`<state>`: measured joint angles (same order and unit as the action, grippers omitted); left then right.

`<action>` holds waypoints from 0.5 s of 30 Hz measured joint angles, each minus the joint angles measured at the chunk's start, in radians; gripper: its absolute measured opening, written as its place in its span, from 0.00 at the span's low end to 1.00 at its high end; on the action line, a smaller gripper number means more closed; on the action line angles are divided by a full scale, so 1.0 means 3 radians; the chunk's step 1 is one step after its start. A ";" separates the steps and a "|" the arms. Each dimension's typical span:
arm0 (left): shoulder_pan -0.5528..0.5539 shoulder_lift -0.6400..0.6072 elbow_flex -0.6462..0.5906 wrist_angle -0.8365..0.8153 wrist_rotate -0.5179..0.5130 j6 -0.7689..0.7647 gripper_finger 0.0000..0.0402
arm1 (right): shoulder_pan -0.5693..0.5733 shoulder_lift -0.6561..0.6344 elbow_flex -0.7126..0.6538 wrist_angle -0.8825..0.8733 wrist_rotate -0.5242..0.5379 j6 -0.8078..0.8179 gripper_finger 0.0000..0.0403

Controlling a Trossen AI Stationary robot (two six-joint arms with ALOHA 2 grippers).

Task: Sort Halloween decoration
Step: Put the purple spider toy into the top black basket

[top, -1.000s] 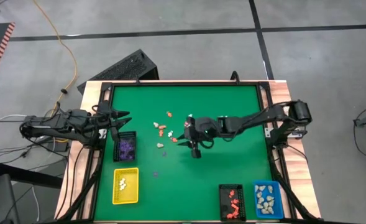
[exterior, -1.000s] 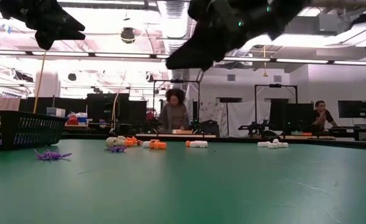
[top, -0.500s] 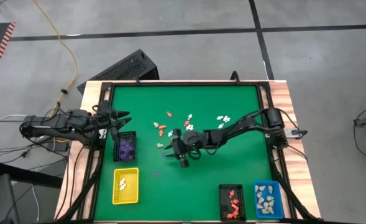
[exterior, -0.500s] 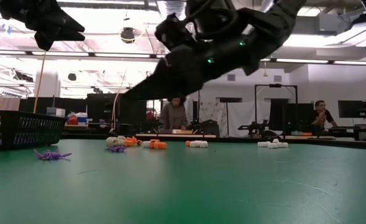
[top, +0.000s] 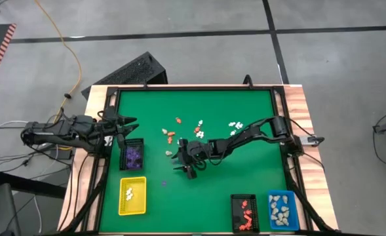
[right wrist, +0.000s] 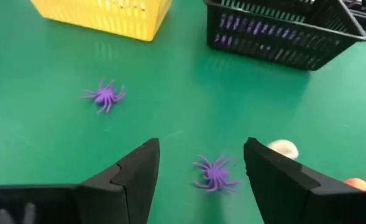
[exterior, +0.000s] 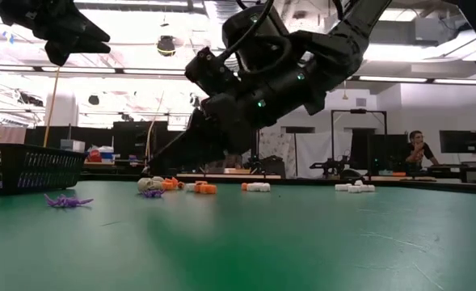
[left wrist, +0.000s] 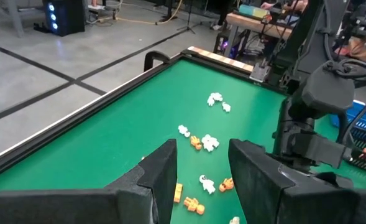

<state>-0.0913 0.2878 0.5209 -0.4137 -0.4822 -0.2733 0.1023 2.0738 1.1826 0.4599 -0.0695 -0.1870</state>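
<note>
The Halloween decoration lies scattered mid-table: orange-red and white figurines, more white ones, and two purple spiders. My right gripper is open and low over the mat, slanting down. Its fingers stand on either side of the nearer spider without touching it. A cream skull lies just beside it. My left gripper waits open above the black tray of purple pieces at the table's left.
A yellow tray with white pieces stands at the near left. A black tray with orange-red pieces and a blue tray stand at the near right. People sit in the room beyond the table's far edge.
My right gripper has come down and gone toward the table's left edge, from over the middle of the mat to just above the purple spider beside the skull. The figurines have stayed where they were.
</note>
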 joint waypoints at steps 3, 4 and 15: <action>0.0001 0.0000 0.0000 -0.0001 0.0001 0.0000 0.33 | -0.0007 0.0071 0.0033 0.0033 -0.0026 0.0010 0.62; 0.0001 0.0001 0.0000 0.0000 0.0001 0.0000 0.33 | -0.0007 0.0092 0.0024 0.0005 -0.0026 0.0010 0.62; 0.0001 0.0000 0.0000 -0.0022 -0.0001 0.0000 0.33 | -0.0111 0.0357 0.0172 0.0056 -0.0031 0.0265 0.62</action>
<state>-0.0910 0.2878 0.5209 -0.4203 -0.4824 -0.2733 0.0690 2.1810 1.2341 0.4768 -0.0788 -0.1077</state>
